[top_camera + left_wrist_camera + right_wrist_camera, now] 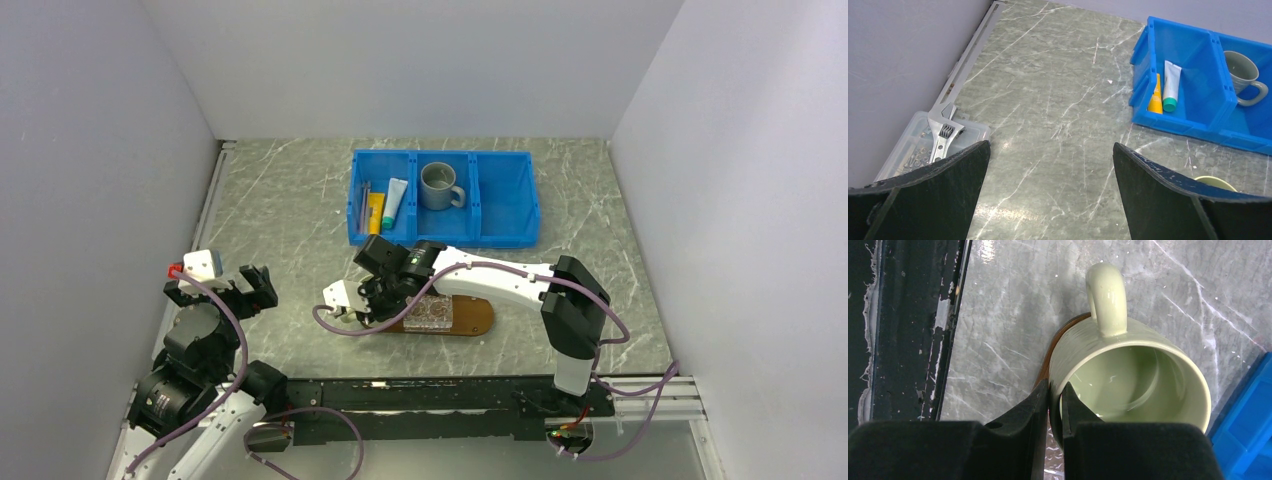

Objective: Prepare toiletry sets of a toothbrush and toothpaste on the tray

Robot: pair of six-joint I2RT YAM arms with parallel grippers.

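The dark-brown tray point(478, 318) lies near the front of the table; its edge shows under the mug in the right wrist view point(1048, 357). My right gripper point(1054, 395) is shut on the rim of a pale green mug point(1133, 365), one finger inside and one outside, over the tray's left end point(385, 290). The yellow tube point(375, 212), the white tube with teal end point(396, 203) and the two thin toothbrushes point(362, 205) lie in the left compartment of the blue bin point(500, 200). My left gripper point(1050, 150) is open and empty above bare table at the left.
A grey mug point(440, 186) stands in the bin's middle compartment. A small clear square holder point(432, 312) sits on the tray. A clear box with a wrench point(923, 145) lies by the left wall. The green mug's rim shows in the left wrist view point(1215, 182).
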